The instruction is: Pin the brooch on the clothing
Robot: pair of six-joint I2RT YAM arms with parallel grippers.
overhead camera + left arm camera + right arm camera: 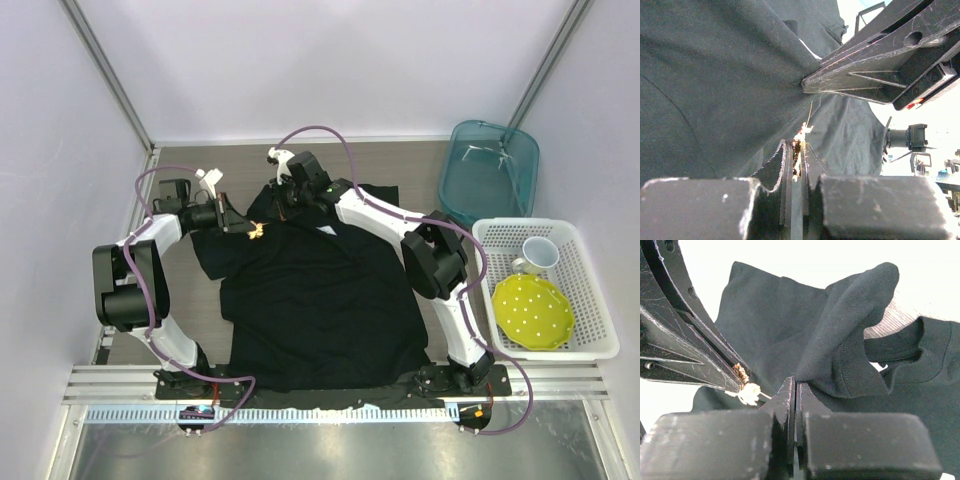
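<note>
Left gripper (244,227) was nearly shut, pinching tiny maple-leaf brooch (256,233), golden-orange side showing, leaf poking past fingertips. Brooch hung above left-side shoulder area of large black short-sleeved T-shirt (320,300), just left of raised fold (840,340). Thin pin (810,112) aimed rightward at that fold; tip contact unclear. Right gripper (283,204) was fully shut on fold near neckline, lifting cloth. Judged: left arm nearer, should push pin along own axis into fold.

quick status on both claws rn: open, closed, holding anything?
Left claw: closed on the brooch.
Right claw: closed, pinching a fold of the clothing.
</note>
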